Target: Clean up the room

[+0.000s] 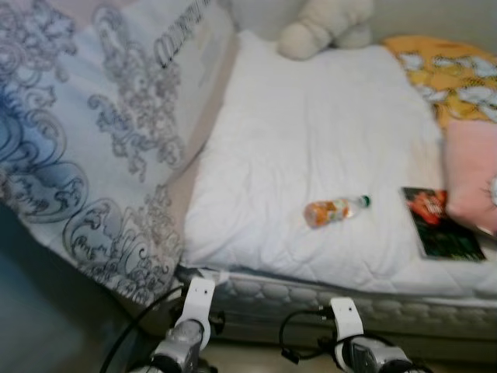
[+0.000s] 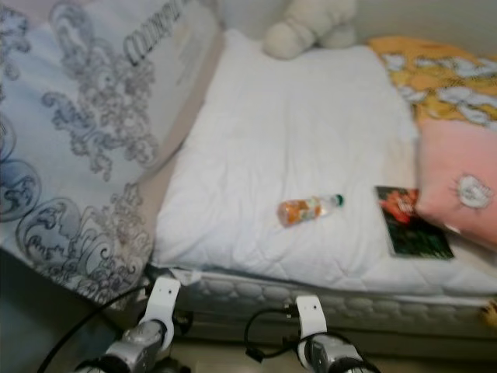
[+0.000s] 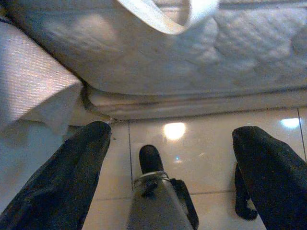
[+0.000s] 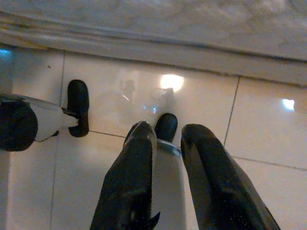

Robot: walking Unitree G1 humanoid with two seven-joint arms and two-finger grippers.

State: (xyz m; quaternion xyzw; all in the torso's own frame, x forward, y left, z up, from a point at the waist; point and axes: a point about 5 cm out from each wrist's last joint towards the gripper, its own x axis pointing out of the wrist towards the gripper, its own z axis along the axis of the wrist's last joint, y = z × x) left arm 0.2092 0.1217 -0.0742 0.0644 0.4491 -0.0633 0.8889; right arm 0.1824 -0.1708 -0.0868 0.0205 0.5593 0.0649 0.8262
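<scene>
A small plastic bottle (image 1: 335,210) with an orange label and a green cap lies on its side on the white quilt (image 1: 311,132) of the bed. To its right a dark book (image 1: 439,224) with a red picture lies flat, partly under a pink pillow (image 1: 470,175). Both silver arms hang low in front of the bed: left arm (image 1: 189,322), right arm (image 1: 351,339). My left gripper (image 3: 172,129) is open over the floor tiles beside the mattress. My right gripper (image 4: 168,130) points at the floor, fingers close together with nothing held.
A patterned blue-grey duvet (image 1: 85,140) hangs over the bed's left side. A cream plush toy (image 1: 322,27) and a yellow printed blanket (image 1: 450,74) lie at the head. The quilted mattress side (image 3: 240,52) stands over glossy tiles (image 4: 268,129). Black cables (image 1: 299,330) hang by my arms.
</scene>
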